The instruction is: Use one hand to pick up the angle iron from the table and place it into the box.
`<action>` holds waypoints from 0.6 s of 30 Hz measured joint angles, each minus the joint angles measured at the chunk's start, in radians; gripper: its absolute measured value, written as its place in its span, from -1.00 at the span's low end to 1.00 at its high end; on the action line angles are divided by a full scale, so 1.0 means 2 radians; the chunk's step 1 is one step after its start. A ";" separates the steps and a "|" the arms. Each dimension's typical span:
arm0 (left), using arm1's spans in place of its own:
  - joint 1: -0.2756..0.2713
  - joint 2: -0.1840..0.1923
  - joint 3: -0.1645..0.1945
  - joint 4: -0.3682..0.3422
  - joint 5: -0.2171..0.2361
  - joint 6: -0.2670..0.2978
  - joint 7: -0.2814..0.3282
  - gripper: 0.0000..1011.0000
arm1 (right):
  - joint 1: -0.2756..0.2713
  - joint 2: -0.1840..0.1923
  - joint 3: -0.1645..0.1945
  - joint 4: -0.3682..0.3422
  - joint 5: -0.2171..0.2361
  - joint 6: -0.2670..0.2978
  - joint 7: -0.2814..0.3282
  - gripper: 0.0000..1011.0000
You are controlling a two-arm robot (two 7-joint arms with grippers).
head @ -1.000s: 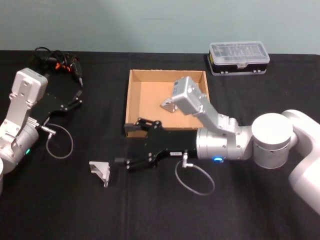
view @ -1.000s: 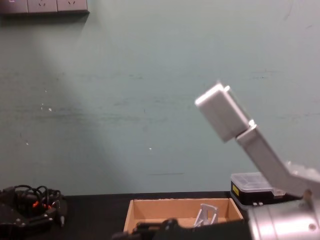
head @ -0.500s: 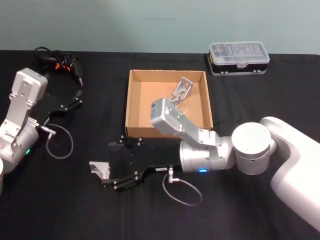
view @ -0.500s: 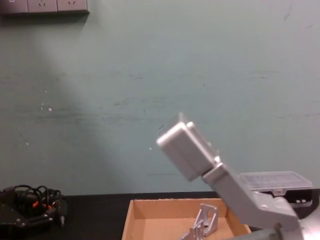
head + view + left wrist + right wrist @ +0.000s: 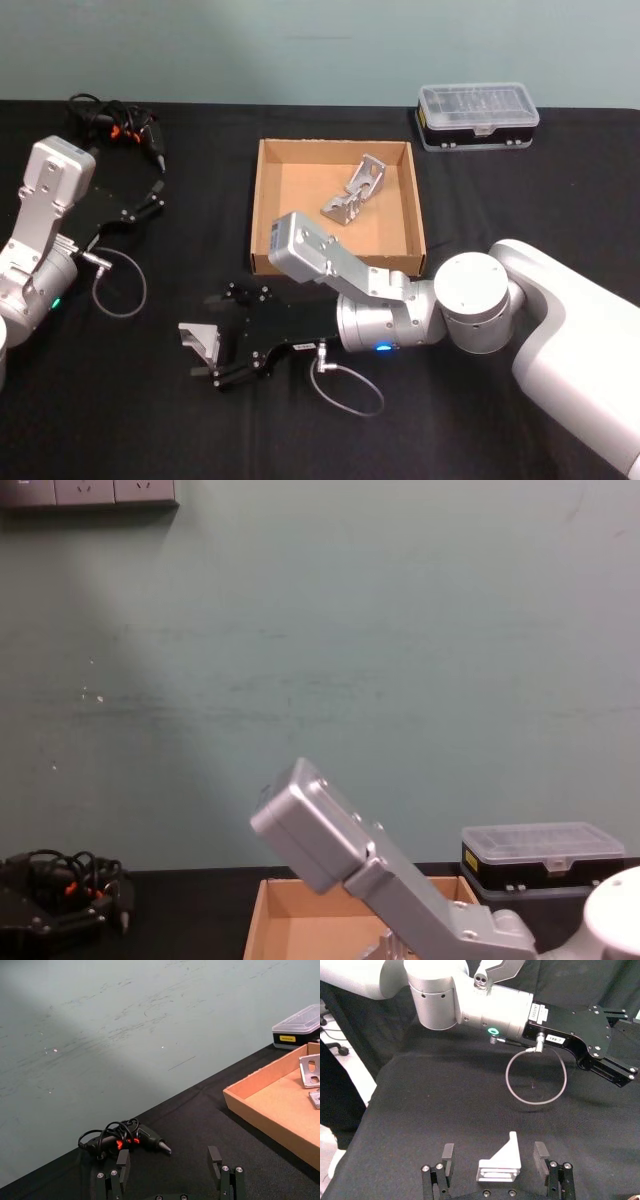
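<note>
The angle iron (image 5: pixel 500 1165) lies on the table (image 5: pixel 120 420) between the spread fingers (image 5: pixel 539 1153) of the right gripper (image 5: pixel 207 338), with a gap on each side. Just past the gripper's far finger stands the box (image 5: pixel 262 215), with two more angle irons (image 5: pixel 352 195) inside. Well beyond its fingertips the left gripper (image 5: pixel 169 1162) is parked, fingers apart and empty, near a corded tool (image 5: pixel 127 1140).

Three angle irons (image 5: pixel 200 344) (image 5: pixel 352 194), one box (image 5: pixel 300 205)
</note>
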 joint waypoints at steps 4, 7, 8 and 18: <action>0.000 0.000 0.000 0.000 0.000 0.000 0.000 1.00 | 0.002 -0.007 -0.001 0.008 -0.003 0.003 -0.003 0.99; 0.000 0.000 0.000 0.000 0.000 0.000 0.000 1.00 | 0.003 -0.013 -0.003 0.013 -0.007 0.004 -0.004 0.99; 0.000 0.000 0.000 0.000 0.000 0.000 0.000 1.00 | 0.003 -0.014 -0.003 0.015 -0.008 0.004 -0.004 0.99; 0.000 0.000 0.000 0.000 0.000 0.000 0.000 1.00 | 0.007 -0.026 -0.010 0.031 -0.029 0.008 -0.012 0.99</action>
